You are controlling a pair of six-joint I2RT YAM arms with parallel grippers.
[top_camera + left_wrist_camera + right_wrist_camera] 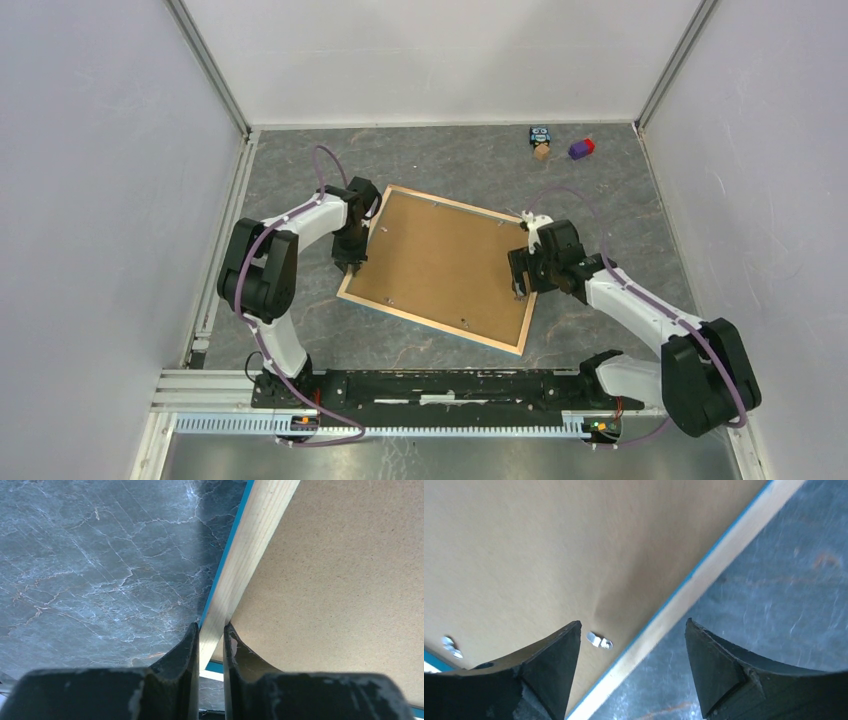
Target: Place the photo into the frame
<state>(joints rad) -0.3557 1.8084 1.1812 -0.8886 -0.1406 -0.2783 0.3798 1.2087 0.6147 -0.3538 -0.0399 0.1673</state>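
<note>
The frame [366, 252] lies back up on the grey table, its pale wood border around a brown hardboard backing sheet [440, 265]. The photo is hidden. My left gripper [351, 266] is shut on the frame's left border; in the left wrist view the fingers [189, 645] pinch the pale wood strip [250, 545] with its blue edge. My right gripper [520, 288] is open over the frame's right border; in the right wrist view its jaws straddle the wood strip [704, 575], one finger over the backing [549, 545], the other over the table.
A small metal tab [599, 640] sits on the backing near the right border. A small toy figure [541, 143] and a purple block [581, 148] lie at the far right of the table. White walls enclose the table on three sides.
</note>
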